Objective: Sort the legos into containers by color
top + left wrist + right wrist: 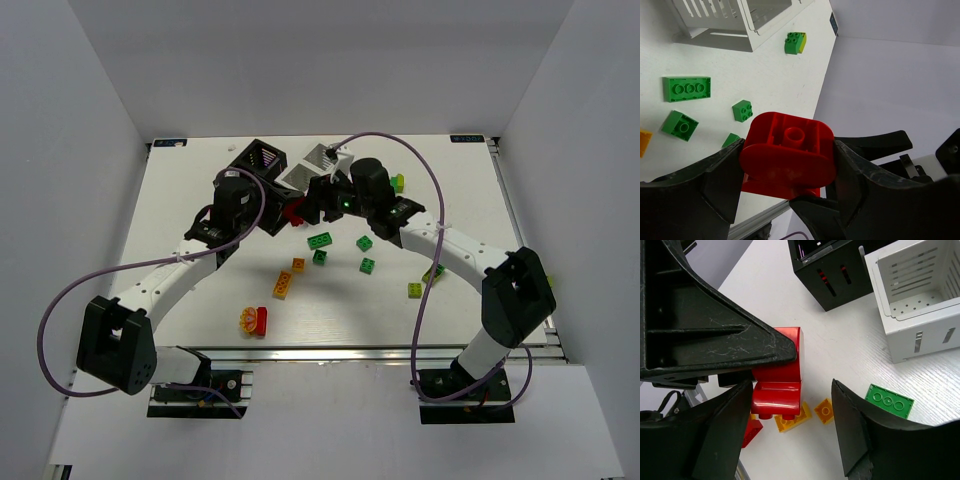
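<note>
**Top external view.** The left gripper (284, 213) and right gripper (318, 200) meet just in front of the black rack (262, 160) and white rack (320, 160). The racks stand side by side at the far edge of the worktop (470, 200). Only a sliver of a red brick (294, 213) shows between the grippers. The arms cover the rest, and how either pair of jaws stands cannot be told here. Loose green bricks (320, 240), orange bricks (283, 285) and a yellow-green brick (415, 290) lie nearer the bases.

**Left wrist view.** The left gripper (788, 150) has its jaws clenched on the red brick (787, 165), held clear of the worktop (775, 85) with a recessed face and one round peg towards the camera. Below it lie a long green brick (686, 88) and smaller green ones. The white rack (725, 20) is cut off by the top edge. The black rack is out of frame.

**Right wrist view.** The right gripper (792, 386) has its jaws part open. The red brick (777, 375) sits between them in the picture, pinned under the left gripper's dark finger (715, 340). A gap shows on the brick's right side, but on the left I cannot tell whether it touches. The black rack (835, 270) is cropped, and something red glints through its slats, too little to name. Beside it the white rack (900, 335) shows a perforated floor
</note>
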Robot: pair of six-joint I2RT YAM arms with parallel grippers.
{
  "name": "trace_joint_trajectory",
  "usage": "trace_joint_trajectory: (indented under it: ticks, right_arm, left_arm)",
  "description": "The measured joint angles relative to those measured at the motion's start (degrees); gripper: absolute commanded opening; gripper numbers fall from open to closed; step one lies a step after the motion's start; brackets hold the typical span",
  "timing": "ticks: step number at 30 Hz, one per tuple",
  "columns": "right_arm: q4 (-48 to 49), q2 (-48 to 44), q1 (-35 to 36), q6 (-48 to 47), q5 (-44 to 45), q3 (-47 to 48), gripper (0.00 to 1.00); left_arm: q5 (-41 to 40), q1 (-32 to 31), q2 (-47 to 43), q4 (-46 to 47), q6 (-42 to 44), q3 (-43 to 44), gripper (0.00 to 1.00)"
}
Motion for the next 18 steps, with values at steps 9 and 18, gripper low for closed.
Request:
trace_joint_trajectory:
  ticks: [9,18]
  right_arm:
    - [0.1,0.1,0.0,-0.4,-0.5,-0.7,0.60]
    - [0.9,0.1,0.2,-2.2,-2.3,-1.1,0.23]
  left_arm:
    - [0.0,0.0,0.0,0.9,-0.6,-0.1,0.00]
    - [0.0,0.0,0.0,1.6,-0.8,-0.9,0.00]
